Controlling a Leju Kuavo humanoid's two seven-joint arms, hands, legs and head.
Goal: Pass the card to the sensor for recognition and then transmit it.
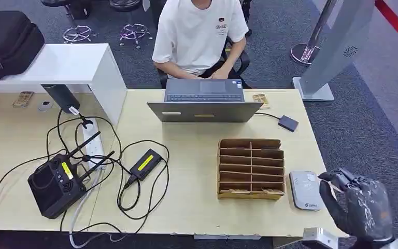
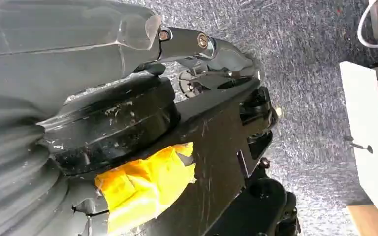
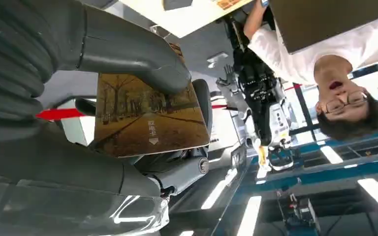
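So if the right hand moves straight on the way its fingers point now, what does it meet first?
Hard to say: the right hand, holding the brown tree-picture card, points left, the side the flat grey card sensor is on. Depth is unclear, so it might pass above.

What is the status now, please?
Right hand holds card, raised beside sensor. Left hand hangs, state unclear. Nothing blocking the sensor.

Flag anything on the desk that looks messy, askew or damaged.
Black cables sprawl in tangled loops on the table around the black antenna box and power strip. The cardboard card organizer's front edge looks torn and ragged.
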